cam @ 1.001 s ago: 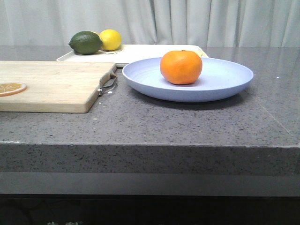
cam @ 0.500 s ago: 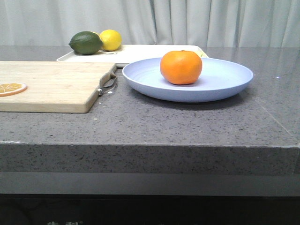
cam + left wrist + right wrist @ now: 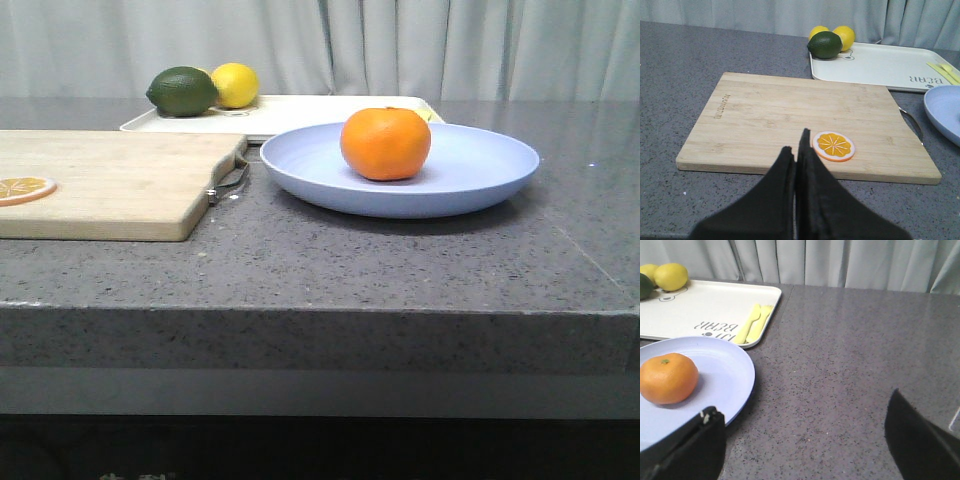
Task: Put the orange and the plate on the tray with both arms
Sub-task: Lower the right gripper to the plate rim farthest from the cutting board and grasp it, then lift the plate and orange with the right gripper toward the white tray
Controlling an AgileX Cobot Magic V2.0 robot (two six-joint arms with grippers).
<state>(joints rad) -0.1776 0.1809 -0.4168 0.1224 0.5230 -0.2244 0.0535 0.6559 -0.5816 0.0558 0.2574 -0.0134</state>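
The orange (image 3: 386, 143) sits on the pale blue plate (image 3: 480, 165) on the grey counter; both also show in the right wrist view, the orange (image 3: 667, 378) on the plate (image 3: 725, 371). The white tray (image 3: 300, 108) lies behind the plate and also shows in the left wrist view (image 3: 880, 65) and the right wrist view (image 3: 705, 305). My left gripper (image 3: 795, 142) is shut and empty, over the front edge of the wooden board. My right gripper (image 3: 802, 412) is open and empty above bare counter, one finger beside the plate's rim. Neither gripper shows in the front view.
A wooden cutting board (image 3: 110, 180) with a metal handle lies left of the plate, an orange slice (image 3: 833, 145) on it. A green lime (image 3: 182, 91) and a yellow lemon (image 3: 236, 84) sit on the tray's far left corner. Yellow cutlery (image 3: 754, 322) lies on the tray.
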